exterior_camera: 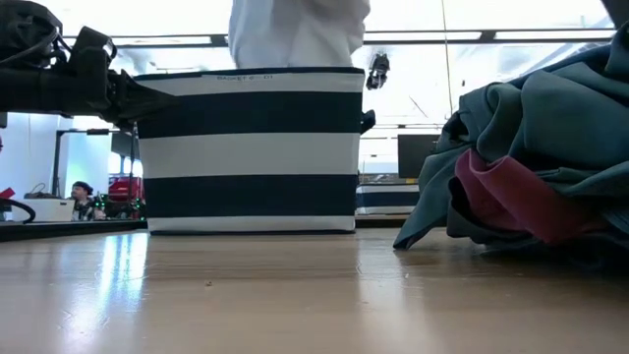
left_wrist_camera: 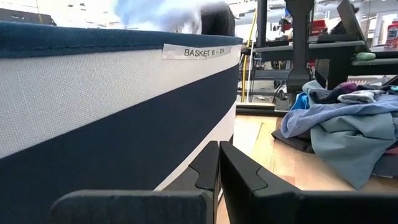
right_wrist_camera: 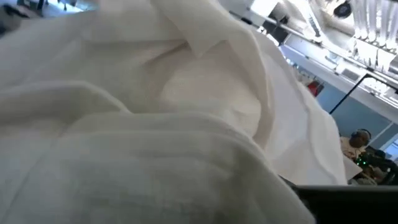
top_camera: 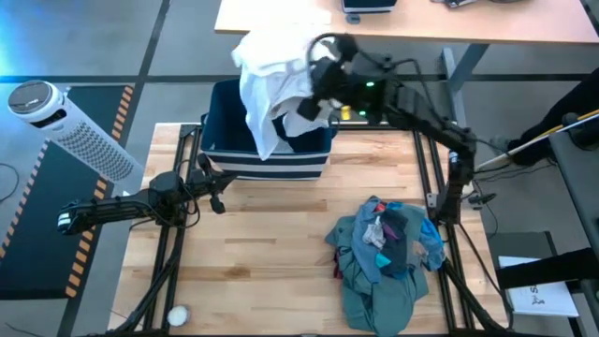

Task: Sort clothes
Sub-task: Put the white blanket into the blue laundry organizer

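The right claw [top_camera: 314, 89] grips the soft white fabric garment [top_camera: 267, 80] over the navy white-striped fabric bin [top_camera: 271, 154], so release seems next; the left claw [top_camera: 217, 187] waits closed beside it.

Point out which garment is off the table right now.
The white garment, hanging from the right gripper over the striped bin; the others lie heaped.

Grey floor [top_camera: 94, 37], white fan [top_camera: 70, 122], wooden desk [top_camera: 440, 23] behind.
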